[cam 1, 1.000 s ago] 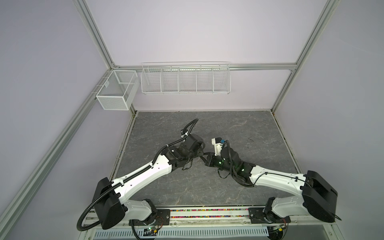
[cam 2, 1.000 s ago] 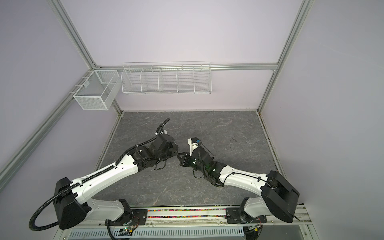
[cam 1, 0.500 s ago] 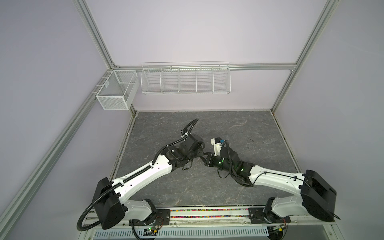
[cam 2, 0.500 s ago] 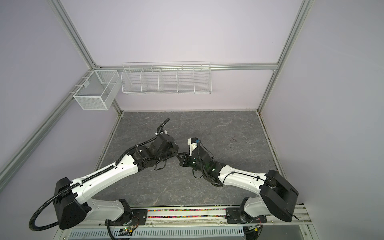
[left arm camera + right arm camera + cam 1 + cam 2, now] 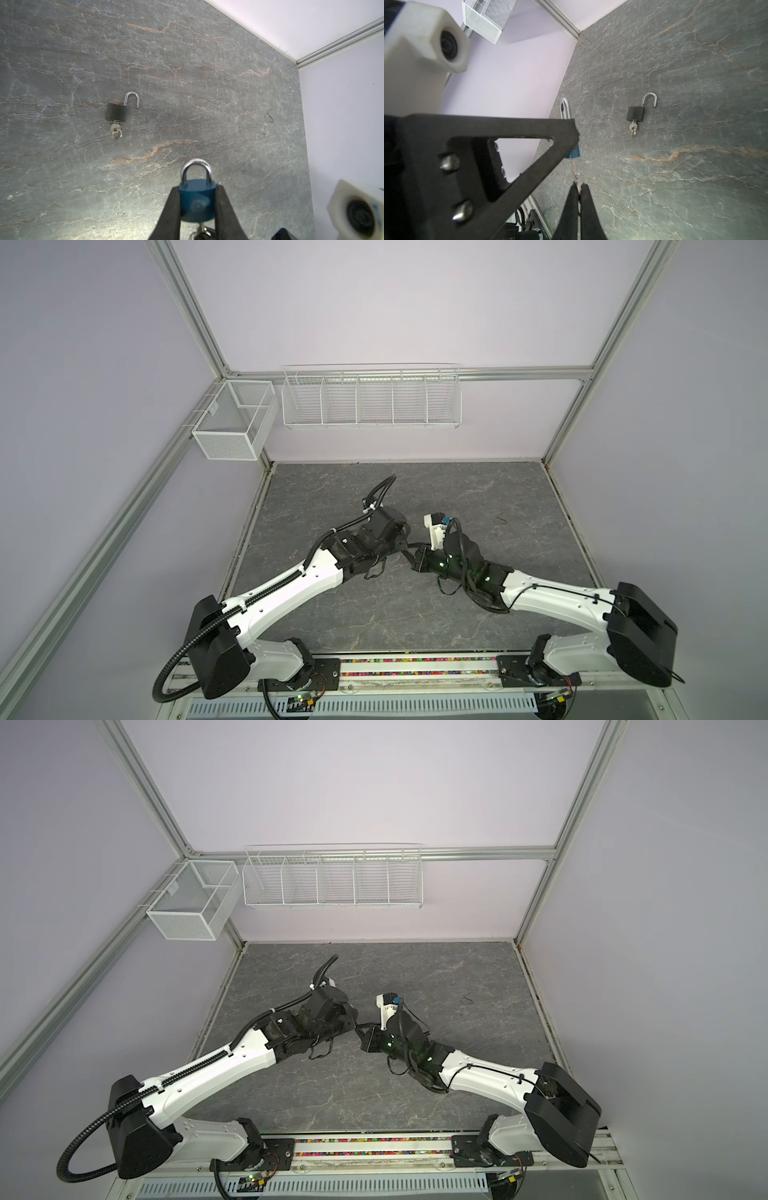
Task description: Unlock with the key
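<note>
Grip check: blue padlock (image 5: 197, 202), stiff, probably slick metal, clamped by its body in my left claw (image 5: 197, 189), off the counter (image 5: 83, 62). Right claw (image 5: 580, 188) pinched together on key (image 5: 574, 169) beneath; thin, so twist gently.

We note soft, even light in both top views, shadows faint. Left wrist view: pale sheen on worktop (image 5: 124, 220) at 6 o'clock; white camera housing (image 5: 357, 209) at 4 o'clock blurred. Right wrist view: worktop edge bows, lens distortion.
</note>
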